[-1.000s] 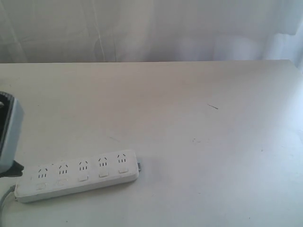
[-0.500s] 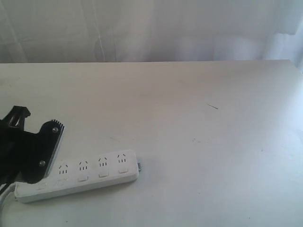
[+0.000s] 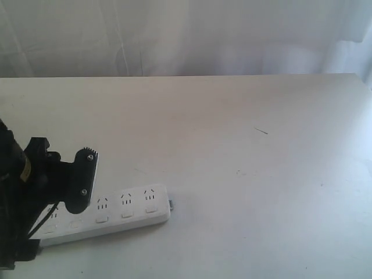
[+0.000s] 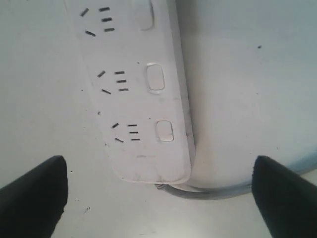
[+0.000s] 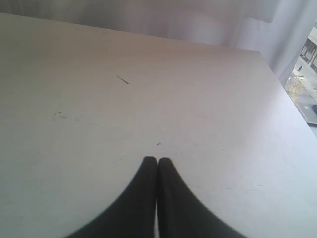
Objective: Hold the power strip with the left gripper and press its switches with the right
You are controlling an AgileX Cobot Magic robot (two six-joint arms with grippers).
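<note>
Pale curtain (image 3: 174, 35) behind a white worktop (image 3: 244, 145); the power strip (image 3: 125, 210) lies flat on the left arm's side. Left fingers (image 4: 34, 193) hang spread wide over its cord end, clear of it; I'd settle them squarely astride the bar before closing. Right fingers (image 5: 148, 188), pressed together, sit well apart.

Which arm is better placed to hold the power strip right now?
Left. The left pincer hangs open over the strip, at its cord end. The right pincer is shut over the table, with no strip in its view.
</note>
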